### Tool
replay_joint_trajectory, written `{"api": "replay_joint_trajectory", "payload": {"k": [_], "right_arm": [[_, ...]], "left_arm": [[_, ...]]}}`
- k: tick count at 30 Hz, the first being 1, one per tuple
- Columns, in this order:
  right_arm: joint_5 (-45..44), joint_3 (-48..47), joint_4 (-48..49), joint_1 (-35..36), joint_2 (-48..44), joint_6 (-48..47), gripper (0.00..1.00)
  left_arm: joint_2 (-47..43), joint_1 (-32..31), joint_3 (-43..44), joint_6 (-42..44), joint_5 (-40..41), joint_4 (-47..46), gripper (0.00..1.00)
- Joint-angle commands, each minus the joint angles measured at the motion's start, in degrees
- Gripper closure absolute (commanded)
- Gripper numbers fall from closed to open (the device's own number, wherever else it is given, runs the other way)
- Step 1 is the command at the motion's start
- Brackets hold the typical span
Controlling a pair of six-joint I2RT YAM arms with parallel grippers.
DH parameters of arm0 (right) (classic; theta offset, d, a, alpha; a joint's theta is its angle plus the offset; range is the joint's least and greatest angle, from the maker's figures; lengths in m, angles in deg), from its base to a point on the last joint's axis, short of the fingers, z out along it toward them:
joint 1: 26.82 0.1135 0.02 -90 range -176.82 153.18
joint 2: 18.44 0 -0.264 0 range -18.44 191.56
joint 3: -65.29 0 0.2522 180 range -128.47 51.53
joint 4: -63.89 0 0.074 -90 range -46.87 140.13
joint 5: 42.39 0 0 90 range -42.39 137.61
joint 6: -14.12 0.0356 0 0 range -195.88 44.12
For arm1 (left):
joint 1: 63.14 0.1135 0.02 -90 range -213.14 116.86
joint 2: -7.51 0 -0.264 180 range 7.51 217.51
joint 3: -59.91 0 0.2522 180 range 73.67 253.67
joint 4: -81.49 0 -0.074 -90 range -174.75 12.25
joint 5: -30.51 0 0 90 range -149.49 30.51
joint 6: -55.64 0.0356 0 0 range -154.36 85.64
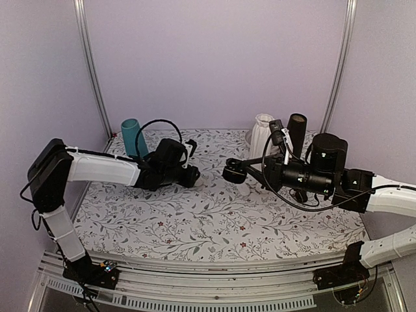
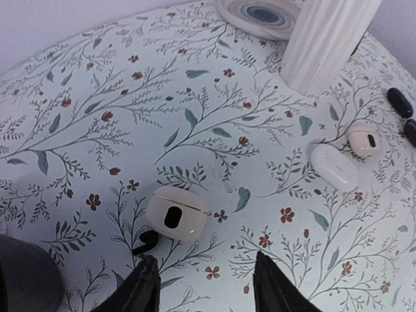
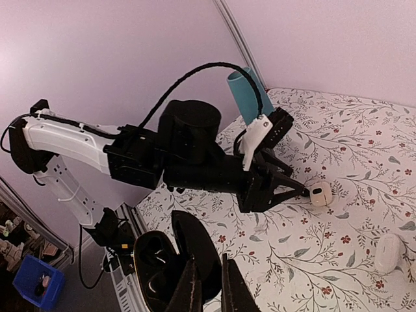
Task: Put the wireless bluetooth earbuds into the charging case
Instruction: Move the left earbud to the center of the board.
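Right gripper (image 3: 209, 289) clamps the open charging case (image 3: 156, 270), which appears empty. Left gripper (image 2: 203, 263) is spread and holds nothing. Both earbuds (image 2: 399, 102) still await insertion.

The case (image 3: 156, 266) is glossy black and rounded, with its hinged lid swung wide open. It is tilted and pinched in the right claw (image 3: 209, 263), near the middle of the surface (image 1: 195, 221) in the top view. The earbud in view is a small black curved piece with a stem. It lies on the surface below and left of the middle of the left wrist view, beside a white rounded box.
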Motion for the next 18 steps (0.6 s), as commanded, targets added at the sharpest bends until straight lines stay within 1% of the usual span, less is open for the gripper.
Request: {"api": "replay_joint_trajectory", "payload": {"k": [1,3,5,11,18], "right_arm": [[-1.67,1.48,0.96,-0.36,-2.82,0.13,0.97],[-1.6,1.88,0.92,-0.36,-3.28,0.3,0.97],[-1.45,2.04,0.73,-0.31,-3.5,0.55,0.97],[-1.24,1.84,0.37,-0.36,-3.36,0.76,0.96],[-1.07,1.76,0.24,-0.36,-3.03,1.22,0.97]], "left_arm": [[6.33,3.09,4.72,1.34,0.24,8.38,0.55],[8.46,4.21,5.84,1.61,-0.98,8.98,0.61],[10.09,4.97,6.65,2.0,-2.03,8.96,0.64],[15.05,6.15,9.74,3.08,-2.83,9.63,0.65],[18.02,7.52,11.88,3.57,-5.93,9.37,0.68]]}}
